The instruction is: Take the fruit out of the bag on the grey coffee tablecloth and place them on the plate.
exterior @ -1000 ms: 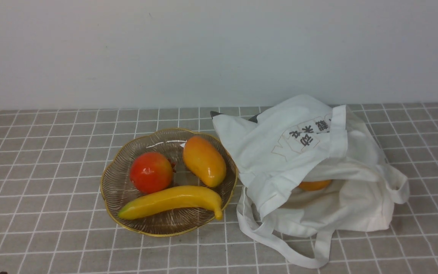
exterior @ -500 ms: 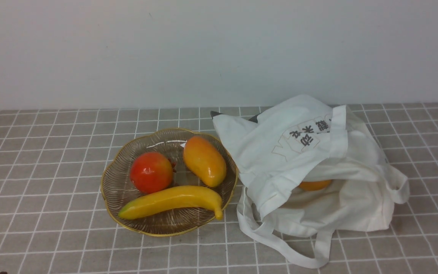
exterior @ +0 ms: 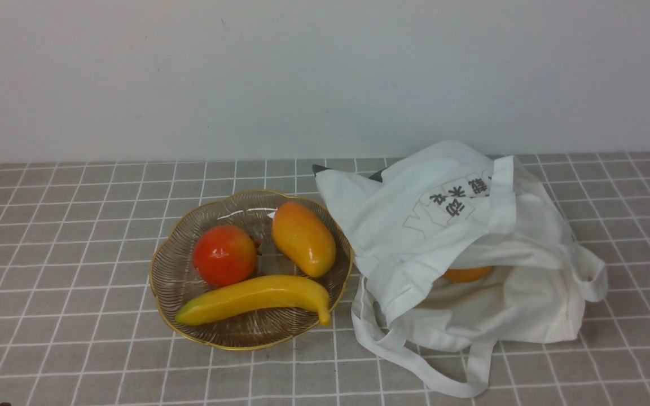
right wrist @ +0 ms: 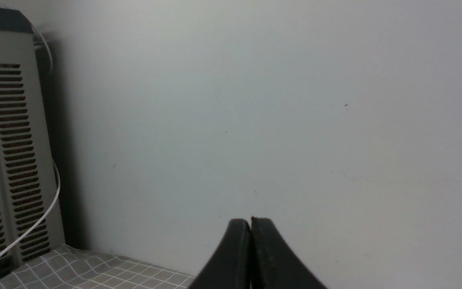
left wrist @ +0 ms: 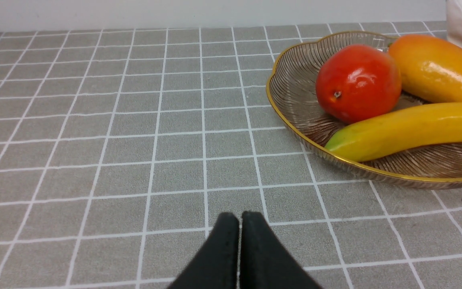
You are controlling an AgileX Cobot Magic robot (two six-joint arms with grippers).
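Nothing shifts between frames: the orange fruit (exterior: 468, 274) shows at the mouth of the bag (exterior: 435, 242), right of the plate (exterior: 251, 345), likely nearer the closed, empty right gripper (right wrist: 250, 220) than the closed, empty left gripper (left wrist: 240, 216).

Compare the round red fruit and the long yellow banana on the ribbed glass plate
The round red fruit is compact, while the long yellow banana is slender and curved. The red fruit lies wholly inside the plate's gold rim; the banana's stem end reaches over it. Both look glossy.
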